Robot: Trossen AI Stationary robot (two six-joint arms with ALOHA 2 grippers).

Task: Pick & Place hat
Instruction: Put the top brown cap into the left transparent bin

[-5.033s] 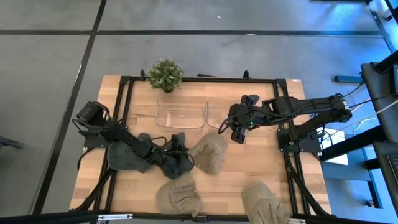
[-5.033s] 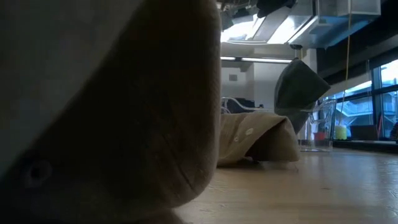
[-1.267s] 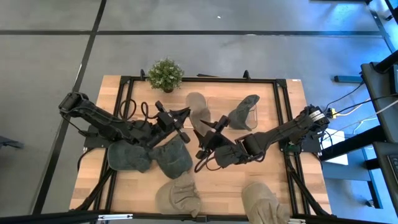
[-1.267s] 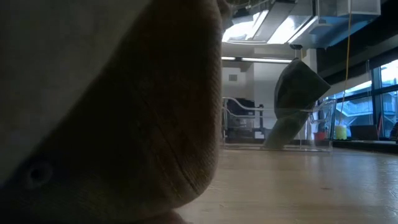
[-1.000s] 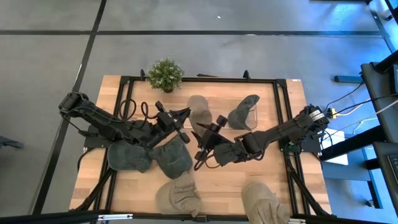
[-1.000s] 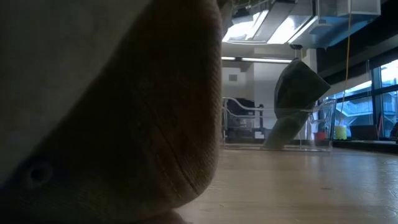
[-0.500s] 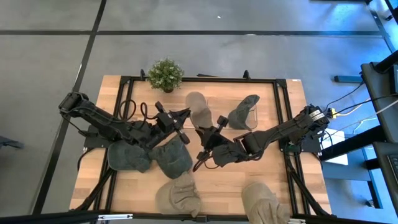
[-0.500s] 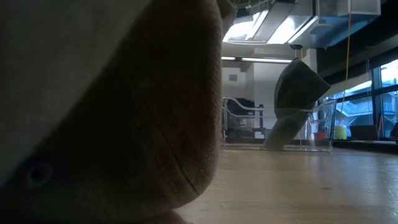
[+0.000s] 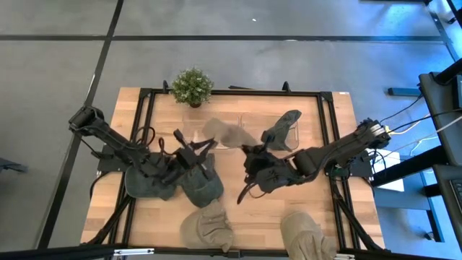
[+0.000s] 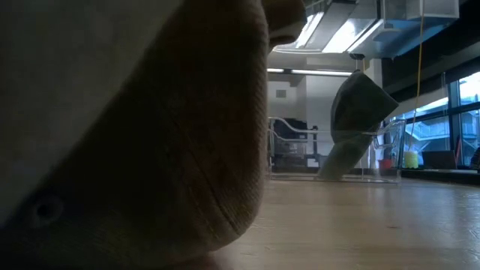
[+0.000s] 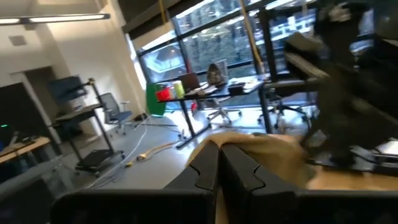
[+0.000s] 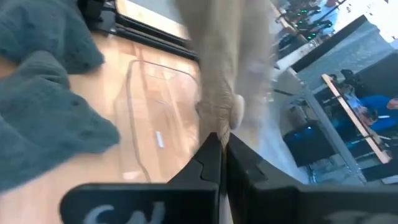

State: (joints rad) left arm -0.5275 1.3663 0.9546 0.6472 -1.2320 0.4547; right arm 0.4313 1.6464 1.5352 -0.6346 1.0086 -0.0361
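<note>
I had the right gripper (image 9: 247,153) pinched on the tan hat (image 9: 220,133) edge, left gripper (image 9: 189,153) closed on it too, so figured lift slow over the clear bin (image 9: 285,120)

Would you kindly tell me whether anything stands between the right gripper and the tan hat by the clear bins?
Nothing visible does. The right gripper is shut with its tips right at the edge of the tan hat, though an actual pinch cannot be confirmed. The left gripper, also shut, sits off to the side, not between them.
</note>
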